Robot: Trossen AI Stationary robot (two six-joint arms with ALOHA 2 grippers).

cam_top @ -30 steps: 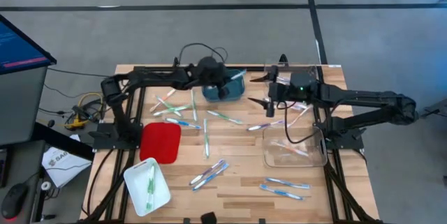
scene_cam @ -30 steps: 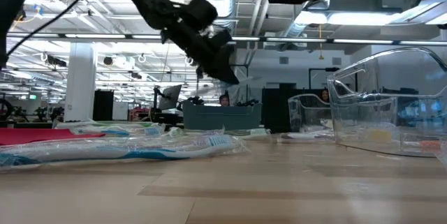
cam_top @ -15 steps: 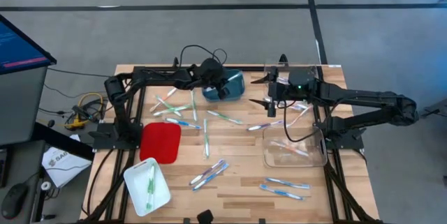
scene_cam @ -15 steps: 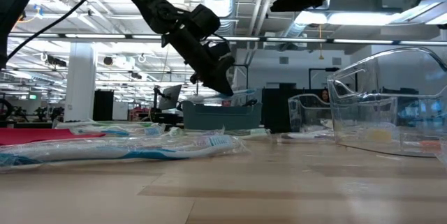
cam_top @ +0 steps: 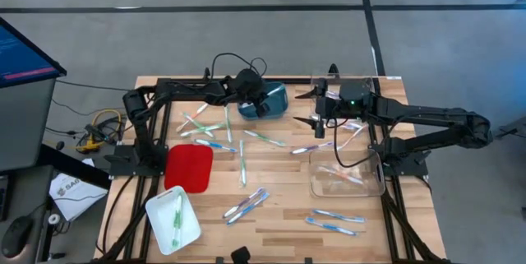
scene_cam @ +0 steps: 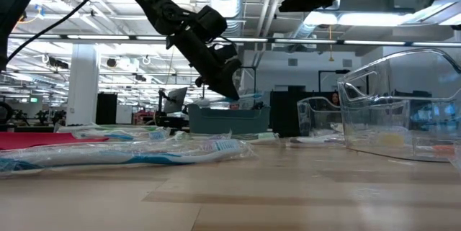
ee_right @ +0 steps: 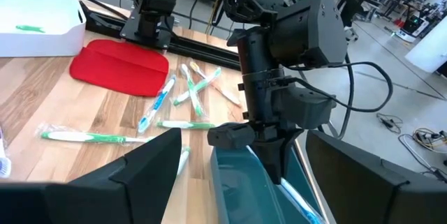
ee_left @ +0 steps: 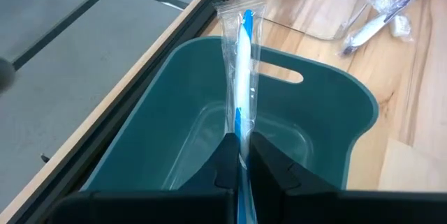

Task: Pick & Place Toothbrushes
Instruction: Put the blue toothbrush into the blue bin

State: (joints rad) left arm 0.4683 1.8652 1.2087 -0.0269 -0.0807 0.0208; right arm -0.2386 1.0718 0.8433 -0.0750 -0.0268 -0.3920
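My left gripper (cam_top: 260,103) hovers over a teal bin (cam_top: 276,99) at the table's far middle, shut on a blue-and-white toothbrush (ee_left: 242,77) in a clear wrapper. The right wrist view shows the same left gripper (ee_right: 269,151) above the teal bin (ee_right: 234,182). My right gripper (cam_top: 311,107) is open, in the air just right of the bin. Many more wrapped toothbrushes (cam_top: 242,162) in green, blue and pink lie flat on the wooden table. One green toothbrush (cam_top: 176,211) lies in a white bin. My left gripper pinches the wrapped blue toothbrush between its two fingers (ee_left: 227,162), on a stretch of the handle (ee_left: 242,140) near the brush's middle. The fingers slant down from above. The brush runs on past the fingertips, slantwise across them, lifted clear over the bin's hollow.
A red tray (cam_top: 187,167) and a white bin (cam_top: 173,219) sit on the table's left near side. A clear bin (cam_top: 346,173) holding a few toothbrushes sits on the right. Black arm frames run along both table sides. Bare wood lies in the near middle.
My left gripper has come down toward the teal bin with the toothbrush still in its fingers, tipping it lower over the bin's opening. For the last half second it has moved only slightly.
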